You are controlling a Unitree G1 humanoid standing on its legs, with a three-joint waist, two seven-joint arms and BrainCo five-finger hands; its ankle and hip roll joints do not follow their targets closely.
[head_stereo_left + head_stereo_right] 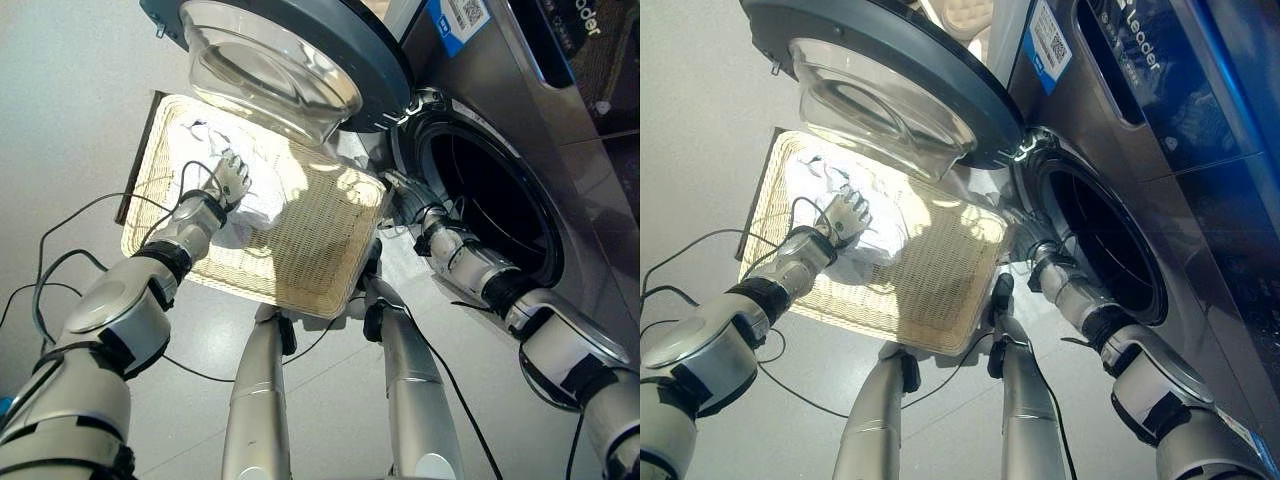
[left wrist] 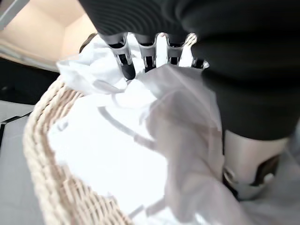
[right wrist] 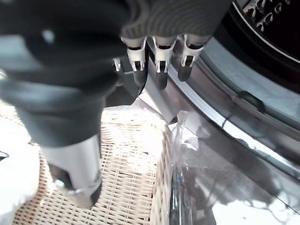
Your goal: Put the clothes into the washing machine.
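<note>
- Basket [image 1: 300,270]: wicker, shallow, on the floor [image 1: 70,120] before the washer [image 1: 520,130].
- Clothes [image 1: 215,160]: white, crumpled, in the basket's far corner, under and around the left hand.
- Left hand [image 1: 232,180]: down on the clothes, fingers [image 2: 126,63] open over the cloth, gripping nothing yet.
- Right hand [image 1: 405,190]: between the basket's near corner and the washer's opening, fingers [image 3: 161,63] straight and slack, holding nothing.
- Door [image 1: 290,50]: swung open, glass bowl above the basket, beyond both hands.
- Drum [image 1: 500,200]: dark, just past the right hand.
</note>
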